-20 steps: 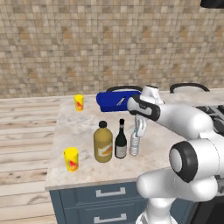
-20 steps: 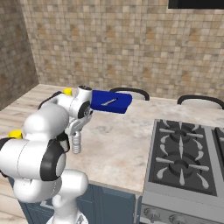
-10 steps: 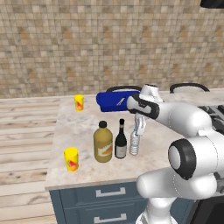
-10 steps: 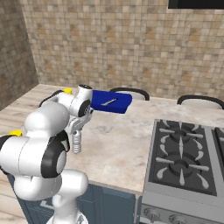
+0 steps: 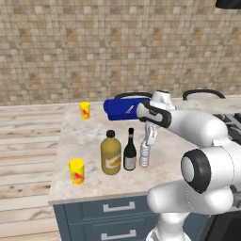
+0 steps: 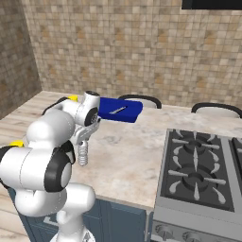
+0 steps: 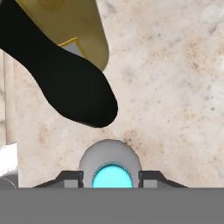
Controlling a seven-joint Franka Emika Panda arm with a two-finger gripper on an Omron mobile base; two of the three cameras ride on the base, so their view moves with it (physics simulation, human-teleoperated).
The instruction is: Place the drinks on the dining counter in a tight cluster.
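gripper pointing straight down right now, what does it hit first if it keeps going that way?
The small clear bottle: the gripper points down at its blue cap, which sits between the jaws. The jaws look closed on it already, so it would just press it into the dining counter.

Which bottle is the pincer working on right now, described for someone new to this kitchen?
Start at the island counter with the beige marbled top and blue drawers. Near its front edge three bottles stand in a row: a squat amber one, a slim dark wine bottle, then a small clear bottle. The clear one, with the blue cap, sits directly under the pincer, which is shut on it.
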